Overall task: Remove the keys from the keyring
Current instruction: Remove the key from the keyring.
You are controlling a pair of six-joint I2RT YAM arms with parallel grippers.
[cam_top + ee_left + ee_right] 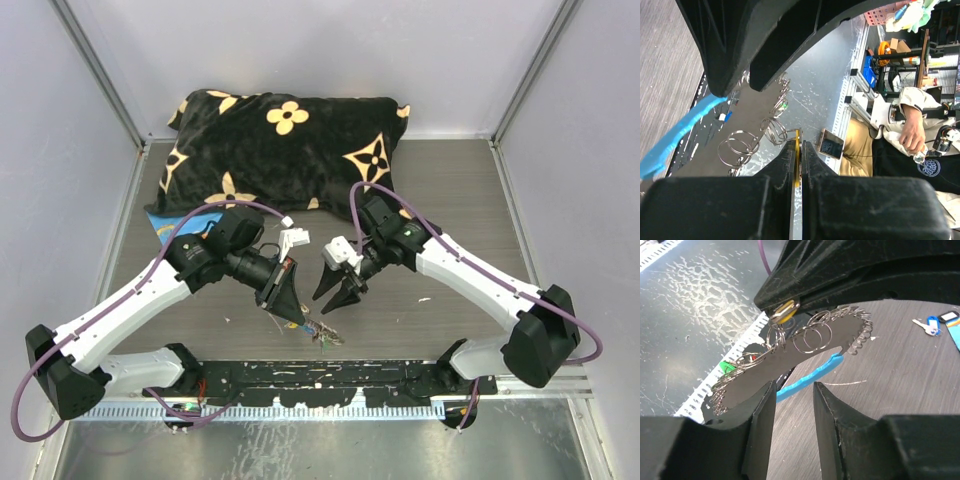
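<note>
My left gripper [797, 146] is pressed closed on a thin yellow piece [784, 310]; I cannot tell whether it is a key. The keyring [812, 337] hangs from that pinch as a curved string of grey wire rings, its light-blue section [807, 377] along the lower side. My right gripper [792, 400] stands with a clear gap between its fingers. It faces the rings from just beside them, and nothing is clamped between its jaws. The blue section shows through the gap beyond the fingertips. The keys [729, 367] bunch at the low end of the ring; a green head and a red speck are all I can make out. In the top view that low end dangles near the table's near edge, below and between my two grippers; whether it touches the surface I cannot tell. One loose key [927, 326] with a blue head lies well apart on the table [460, 210], which is dark wood-grain. At its far side is a black pillow [290, 140] with tan flower marks, and a blue sheet [160, 222] sits at its left near corner. Pale walls close in three sides. A scuffed metal floor [300, 450] runs below the base rail. Beyond it a seated person [910, 130] and cluttered shelves show.
</note>
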